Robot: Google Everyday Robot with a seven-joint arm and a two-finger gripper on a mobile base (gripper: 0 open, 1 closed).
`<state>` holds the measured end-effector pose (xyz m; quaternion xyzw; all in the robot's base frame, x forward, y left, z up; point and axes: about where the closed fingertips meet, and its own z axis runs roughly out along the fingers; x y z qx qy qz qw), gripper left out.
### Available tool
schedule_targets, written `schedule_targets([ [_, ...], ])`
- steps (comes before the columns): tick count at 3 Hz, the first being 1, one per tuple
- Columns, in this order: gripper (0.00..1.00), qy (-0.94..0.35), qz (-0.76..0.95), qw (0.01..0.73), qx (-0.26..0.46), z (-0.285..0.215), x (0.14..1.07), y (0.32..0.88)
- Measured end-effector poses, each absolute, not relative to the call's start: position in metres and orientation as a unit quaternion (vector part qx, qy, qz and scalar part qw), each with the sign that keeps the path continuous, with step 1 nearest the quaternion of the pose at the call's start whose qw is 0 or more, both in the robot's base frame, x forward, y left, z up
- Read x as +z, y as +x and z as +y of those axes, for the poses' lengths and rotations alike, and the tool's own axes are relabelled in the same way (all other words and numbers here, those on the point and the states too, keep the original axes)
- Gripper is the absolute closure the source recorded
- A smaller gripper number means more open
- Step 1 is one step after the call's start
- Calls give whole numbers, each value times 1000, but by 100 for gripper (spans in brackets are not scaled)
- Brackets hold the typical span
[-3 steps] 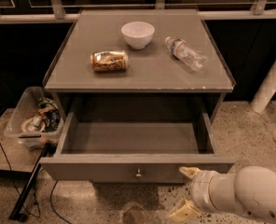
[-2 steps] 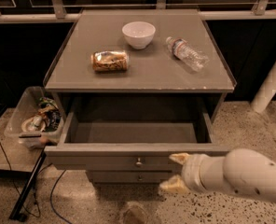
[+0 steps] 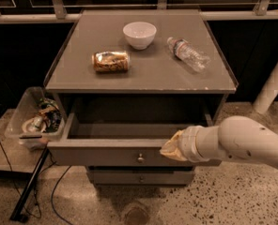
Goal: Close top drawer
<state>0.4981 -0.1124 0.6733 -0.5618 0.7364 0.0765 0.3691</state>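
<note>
At the front of a grey cabinet (image 3: 223,102), the top drawer (image 3: 106,152) stands partly pulled out, its inside floor showing as a narrow strip behind the flat front panel. A small round metal knob (image 3: 140,158) sits at the middle of that panel. The gripper (image 3: 173,146) is pressed against the upper part of the drawer front, just to the right of the knob, with the thick white arm (image 3: 242,142) reaching in from the right edge of the view. Whether the jaws are open or closed I cannot tell, since their tan tips merge into one shape against the panel.

On the cabinet's top surface (image 3: 148,76) a white bowl (image 3: 139,34) stands upright near the back. A crumpled gold can (image 3: 111,61) lies on its side to the front left of the bowl, and a clear plastic bottle (image 3: 188,54) lies on its side to the right, well apart from both. Below the open drawer a shorter drawer (image 3: 139,177) with its own knob sits shut. Left of the cabinet, a clear plastic bin (image 3: 17,121) holds assorted clutter. A speckled floor (image 3: 233,196) lies underneath.
</note>
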Motion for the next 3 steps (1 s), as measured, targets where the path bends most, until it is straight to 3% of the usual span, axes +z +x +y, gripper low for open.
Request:
schedule_targets([
  [1,82,-562,736,369,77,-112,673,497],
  [3,36,-562,736,369,77,-112,673,497],
])
